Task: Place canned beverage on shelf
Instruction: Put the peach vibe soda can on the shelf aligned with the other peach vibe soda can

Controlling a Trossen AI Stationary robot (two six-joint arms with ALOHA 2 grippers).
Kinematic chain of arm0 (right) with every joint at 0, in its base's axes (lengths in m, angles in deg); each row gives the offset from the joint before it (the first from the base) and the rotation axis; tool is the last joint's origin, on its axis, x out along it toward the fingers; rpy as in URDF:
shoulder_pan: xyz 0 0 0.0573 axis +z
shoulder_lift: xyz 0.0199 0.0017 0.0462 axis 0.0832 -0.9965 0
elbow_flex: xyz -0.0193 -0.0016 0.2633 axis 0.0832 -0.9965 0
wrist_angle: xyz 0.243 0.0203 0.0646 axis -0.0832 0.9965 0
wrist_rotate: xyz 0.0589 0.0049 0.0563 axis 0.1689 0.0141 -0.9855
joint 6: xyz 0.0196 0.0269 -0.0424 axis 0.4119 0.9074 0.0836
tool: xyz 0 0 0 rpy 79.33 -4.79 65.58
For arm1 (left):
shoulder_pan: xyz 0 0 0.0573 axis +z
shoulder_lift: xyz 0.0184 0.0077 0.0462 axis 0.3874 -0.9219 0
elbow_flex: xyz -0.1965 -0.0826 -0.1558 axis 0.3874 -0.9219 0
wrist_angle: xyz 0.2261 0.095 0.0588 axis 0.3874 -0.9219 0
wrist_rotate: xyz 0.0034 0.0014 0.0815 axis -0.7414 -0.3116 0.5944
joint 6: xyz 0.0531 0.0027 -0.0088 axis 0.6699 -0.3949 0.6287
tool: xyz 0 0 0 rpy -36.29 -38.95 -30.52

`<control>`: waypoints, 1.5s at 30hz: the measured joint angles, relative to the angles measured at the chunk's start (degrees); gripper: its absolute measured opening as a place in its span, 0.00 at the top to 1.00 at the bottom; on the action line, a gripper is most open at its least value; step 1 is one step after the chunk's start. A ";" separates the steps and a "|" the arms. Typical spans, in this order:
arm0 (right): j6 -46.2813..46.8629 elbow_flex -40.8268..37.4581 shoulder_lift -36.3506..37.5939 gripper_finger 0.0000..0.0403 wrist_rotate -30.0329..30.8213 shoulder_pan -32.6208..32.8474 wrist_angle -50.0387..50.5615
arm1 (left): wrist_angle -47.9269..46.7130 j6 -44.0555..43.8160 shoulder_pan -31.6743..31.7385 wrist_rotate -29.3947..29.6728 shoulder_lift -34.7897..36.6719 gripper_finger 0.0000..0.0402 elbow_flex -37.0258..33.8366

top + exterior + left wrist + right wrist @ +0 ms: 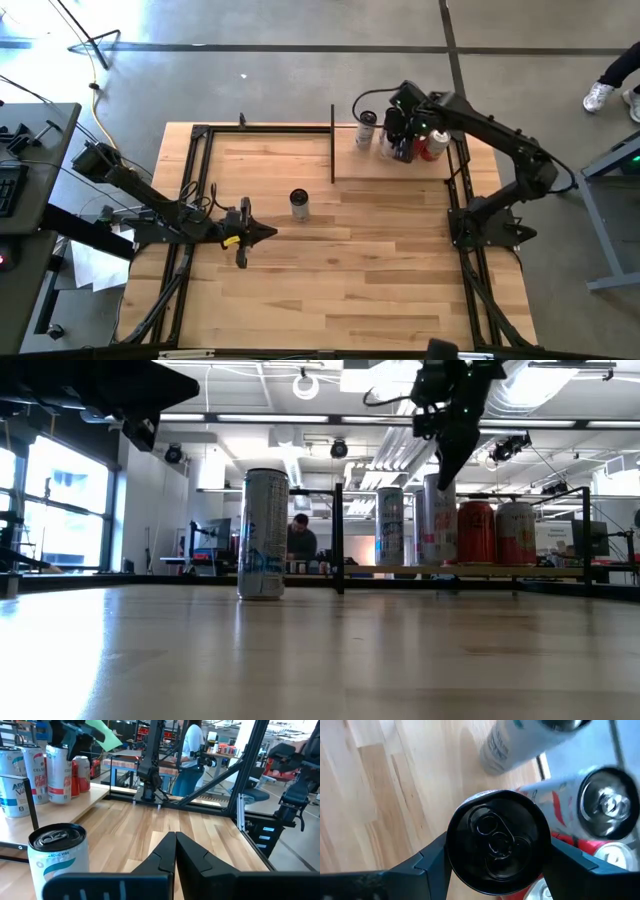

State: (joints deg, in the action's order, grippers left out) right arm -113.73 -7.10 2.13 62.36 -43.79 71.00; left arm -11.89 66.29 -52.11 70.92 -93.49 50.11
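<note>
Pale wood planks fill my overhead view, framed by black metal bars. In the upper right of that frame sits the shelf, a smooth lighter platform edged with thin black bars. My right gripper hangs over the shelf's far end, among a cluster of cans. In the right wrist view its two dark fingers stand on either side of a black-topped can, seen from straight above, and look closed against its sides. Beside it are a silver-topped can with red and white print and a white can lying across the upper part of the wrist frame; from overhead the white can stands at the left of the cluster. A red can stands at the cluster's right.

A single slim white and teal can stands upright on the bare tabletop, near the centre of the overhead frame, well apart from the shelf. At table level it rises left of centre, with the shelf's row of cans behind it to the right.

My left gripper hangs high at the centre left, just below and left of that lone can, not touching it. Its fingers are pressed together on nothing.

A person shows far off in the room behind the table.
</note>
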 joint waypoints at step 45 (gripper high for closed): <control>5.91 -0.02 -1.78 0.33 -1.12 -2.61 -1.72 | 1.34 -0.22 0.02 -1.12 0.00 0.99 0.02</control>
State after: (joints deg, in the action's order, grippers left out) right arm -107.82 -7.12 0.35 61.24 -46.40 69.29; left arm -10.56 66.08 -52.10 69.80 -93.49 50.13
